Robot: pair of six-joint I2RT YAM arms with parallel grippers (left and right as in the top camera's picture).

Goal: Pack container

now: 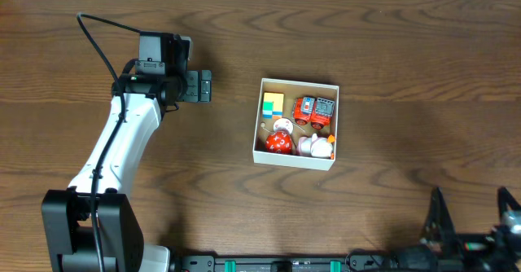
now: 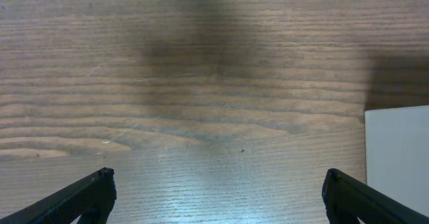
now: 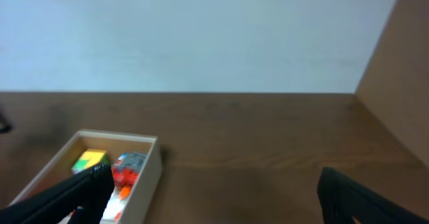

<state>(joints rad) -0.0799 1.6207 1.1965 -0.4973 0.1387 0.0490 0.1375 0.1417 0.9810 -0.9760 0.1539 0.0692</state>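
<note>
Right up close, the two dark fingers of the left gripper [image 2: 218,187] sit at the bottom corners of its own camera view. They are spread wide apart. Nothing is between them, only the brown wood of the table [image 2: 201,83]. A bit further on, at the right edge, a white wall of the container [image 2: 399,163] peeks in. So the box is near this gripper, on its right side, about in the middle of the table.

The right gripper [image 3: 214,184] is high up by the near edge of the table, well apart from the box. Its fingers are spread wide too and hold nothing.

Inside the box lie a yellow and green block [image 1: 273,103], a red toy truck [image 1: 313,109], a red round toy [image 1: 278,143] and a pink and white toy [image 1: 314,147]. No toy shows on the table outside it, so I think the packing is just about done.

The job now looks like getting the left arm out of the way. To do that well, it should go up and away from the box with open fingers. Then it will not bump the wall or push the box.

The box has its open side up. It is nearly square, so it has no real long side. It is turned a little, so its walls do not line up with the table edge.
</note>
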